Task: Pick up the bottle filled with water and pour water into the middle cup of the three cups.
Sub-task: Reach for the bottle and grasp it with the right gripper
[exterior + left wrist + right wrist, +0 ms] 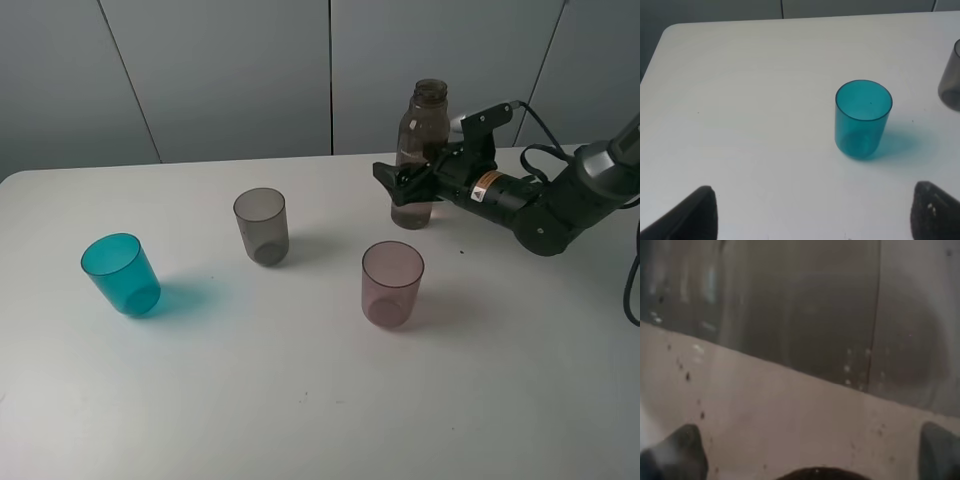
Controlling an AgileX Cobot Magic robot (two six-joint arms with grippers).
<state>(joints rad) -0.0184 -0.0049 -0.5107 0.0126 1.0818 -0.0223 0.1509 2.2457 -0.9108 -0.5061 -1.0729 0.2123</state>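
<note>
The smoky grey-brown bottle (420, 140) stands upright at the back right of the white table (300, 400). My right gripper (408, 183) is open, with its jaws on either side of the bottle's lower body; the bottle fills the right wrist view (800, 315). The three cups stand upright: teal cup (121, 274) at left, smoky grey middle cup (262, 225), and pink-mauve cup (392, 283) nearest the bottle. My left gripper (812, 215) is open and empty, hovering short of the teal cup (862, 120); it is out of the high view.
A grey panelled wall (330, 70) stands behind the table's far edge. My right arm (545, 205) reaches in from the right, low over the table. The grey cup (951, 80) shows at the edge of the left wrist view.
</note>
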